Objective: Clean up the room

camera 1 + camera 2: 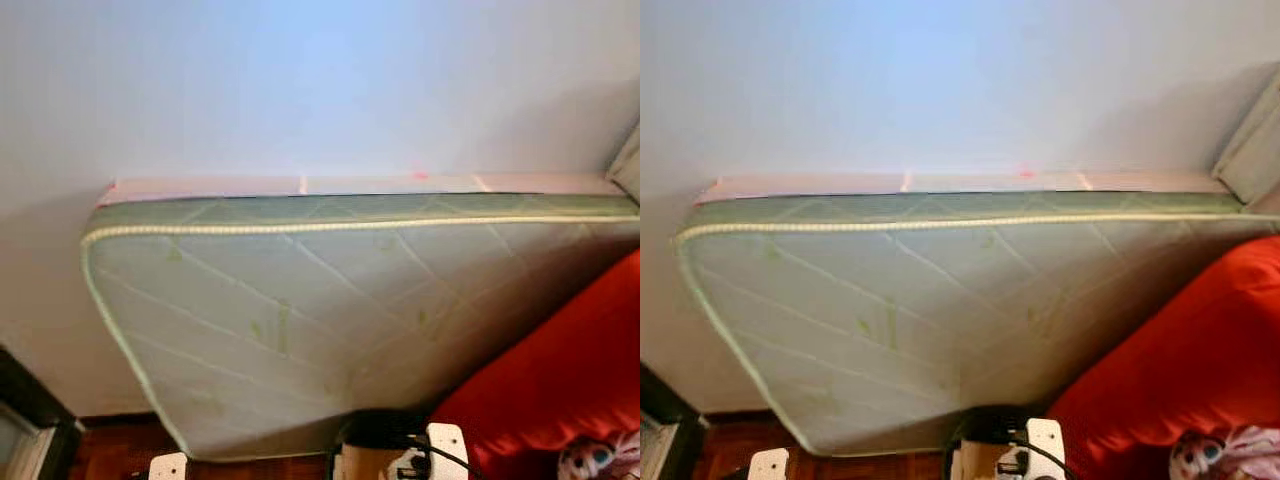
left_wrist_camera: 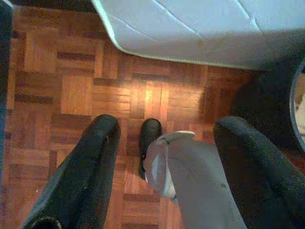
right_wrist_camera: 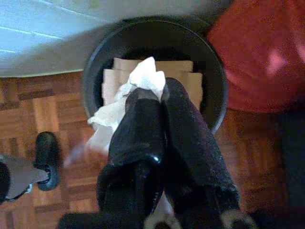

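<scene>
The right hand (image 3: 150,95) hung over a black bin (image 3: 95,62) with its two fingers clenched on a wad of white tissue (image 3: 143,78). The wad sat at the fingertips above the brown cardboard (image 3: 190,78) already lying in the bin, while a loose tail of it trailed out over the bin's rim toward the parquet floor (image 3: 43,109).

That tail looked like the main risk. If the fingers parted while the wad hung this close to the rim, the tissue could drape over the edge or slip onto the floor rather than drop inside. Tissue is light and clingy, so it might also stick to a finger pad and be carried off when the arm lifted. The bin stood tight between a mattress (image 1: 300,310) leaning on the wall and a red cushion (image 1: 560,380), so a sideways swing could knock either of them.

The left hand (image 2: 162,162) hung released over the floor, fingers spread wide and grasping nothing. Beneath it were the robot's grey leg and black foot (image 2: 150,138).

By count: one bin, one wad of tissue, and what seemed to be two flat pieces of cardboard, though I could not be sure. There was one mattress and one red cushion, with a small patterned thing (image 1: 600,458) at its lower corner, too cropped to name.
</scene>
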Controlling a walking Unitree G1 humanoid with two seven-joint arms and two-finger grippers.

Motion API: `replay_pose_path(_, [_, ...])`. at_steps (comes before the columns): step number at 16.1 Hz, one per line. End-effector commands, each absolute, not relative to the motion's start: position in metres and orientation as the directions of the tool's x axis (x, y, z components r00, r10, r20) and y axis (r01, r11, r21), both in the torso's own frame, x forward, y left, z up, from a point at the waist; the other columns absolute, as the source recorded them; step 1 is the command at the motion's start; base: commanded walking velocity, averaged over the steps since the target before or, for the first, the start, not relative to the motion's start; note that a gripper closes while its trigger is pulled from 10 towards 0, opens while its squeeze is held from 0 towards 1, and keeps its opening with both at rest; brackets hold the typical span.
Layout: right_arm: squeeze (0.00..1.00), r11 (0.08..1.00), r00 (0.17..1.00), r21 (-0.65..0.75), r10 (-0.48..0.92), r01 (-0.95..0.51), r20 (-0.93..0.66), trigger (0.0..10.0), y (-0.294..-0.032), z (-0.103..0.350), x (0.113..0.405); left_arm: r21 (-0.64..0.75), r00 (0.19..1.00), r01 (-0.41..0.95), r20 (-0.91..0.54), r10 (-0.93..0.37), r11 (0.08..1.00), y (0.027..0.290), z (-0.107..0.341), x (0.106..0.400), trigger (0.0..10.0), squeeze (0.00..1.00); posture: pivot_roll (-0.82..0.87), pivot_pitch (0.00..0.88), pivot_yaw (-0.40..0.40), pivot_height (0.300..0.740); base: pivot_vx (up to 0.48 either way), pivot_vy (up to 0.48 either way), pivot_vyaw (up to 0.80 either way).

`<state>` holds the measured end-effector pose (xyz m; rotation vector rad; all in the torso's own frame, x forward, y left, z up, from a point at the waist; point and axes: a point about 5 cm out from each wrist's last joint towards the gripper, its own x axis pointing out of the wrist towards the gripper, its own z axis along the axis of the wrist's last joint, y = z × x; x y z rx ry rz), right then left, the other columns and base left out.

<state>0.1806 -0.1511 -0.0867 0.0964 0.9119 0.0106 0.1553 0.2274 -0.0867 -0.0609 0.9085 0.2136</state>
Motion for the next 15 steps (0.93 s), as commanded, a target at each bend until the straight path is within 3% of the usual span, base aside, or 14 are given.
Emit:
replay_pose_path(1, [0.00,0.995,0.620,0.084,0.038,0.045,-0.783,10.0,-0.156,-0.086,0.183,0.023,0.603,-0.210,-0.784,0.148,0.977,0.225,-0.087,0.154,10.0,0.00,0.10,0.000,-0.099,0.726,0.000,0.000,0.00])
replay_pose_path(5, [0.00,0.992,0.658,0.119,0.057,0.051,-0.751,10.0,-0.151,-0.080,0.193,-0.033,0.685,-0.222,-0.716,0.132,0.974,0.224,-0.082,0.159,10.0,0.00,0.10,0.000,-0.097,0.726,0.000,0.000,0.00])
replay_pose_path(8, [0.00,0.983,0.747,0.178,0.079,0.054,-0.661,10.0,-0.149,-0.065,0.216,-0.076,0.760,-0.220,-0.638,0.122,0.973,0.223,-0.076,0.163,10.0,0.00,0.09,0.000,-0.098,0.726,0.000,0.000,0.00])
replay_pose_path(10, [0.00,0.979,0.794,0.194,0.076,0.054,-0.603,10.0,-0.148,-0.052,0.235,-0.095,0.943,-0.126,-0.320,0.089,0.987,0.203,-0.013,0.255,10.0,0.00,0.09,0.000,-0.108,0.726,0.000,0.000,0.00])
replay_pose_path(12, [0.00,0.979,0.801,0.197,0.074,0.055,-0.594,10.0,-0.148,-0.050,0.239,-0.090,0.957,-0.094,-0.283,0.065,0.991,0.198,-0.004,0.267,10.0,0.00,0.09,0.001,-0.113,0.726,0.000,0.000,0.00])
replay_pose_path(15, [0.00,0.980,0.780,0.175,0.035,0.096,-0.625,10.0,-0.154,-0.055,0.232,-0.095,0.933,-0.113,-0.353,0.073,0.989,0.204,-0.021,0.249,10.0,0.00,0.09,0.014,-0.117,0.726,0.000,0.000,0.00])
